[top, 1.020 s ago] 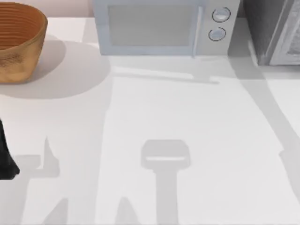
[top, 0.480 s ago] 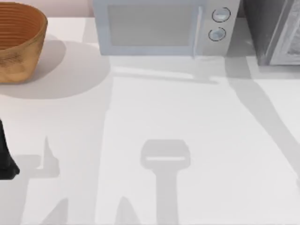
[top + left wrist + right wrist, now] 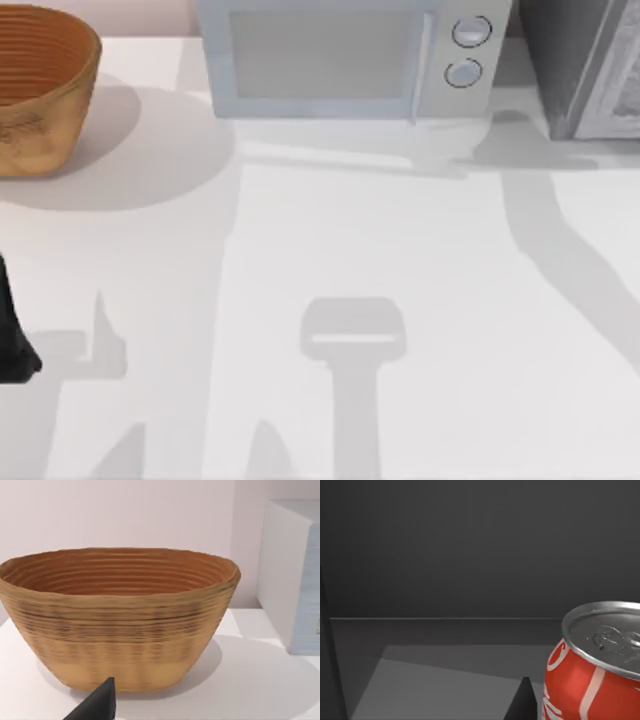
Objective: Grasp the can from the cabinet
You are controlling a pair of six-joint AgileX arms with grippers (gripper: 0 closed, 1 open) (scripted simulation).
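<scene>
Red aluminium drink can with a silver lid [image 3: 600, 665] stands upright on the grey shelf of the dark cabinet [image 3: 445, 555], which sits at the table's far right [image 3: 585, 70]. Our right wrist camera is looking into the cabinet with the can close in front. A dark finger tip [image 3: 520, 702] shows just beside the can; we can't tell whether those fingers are open or closed.

Left arm [image 3: 12, 330] is parked at the near left edge, facing the woven tan basket [image 3: 120, 620]; one finger tip [image 3: 97, 705] shows, its state also unclear.

Handling guess: the can is light, thin-walled, smooth and slippery, and dents if squeezed hard. We'd take it mid-body, fingers on opposite sides, below the rim, with moderate force.

White microwave [image 3: 345, 55] sits at the far centre.
</scene>
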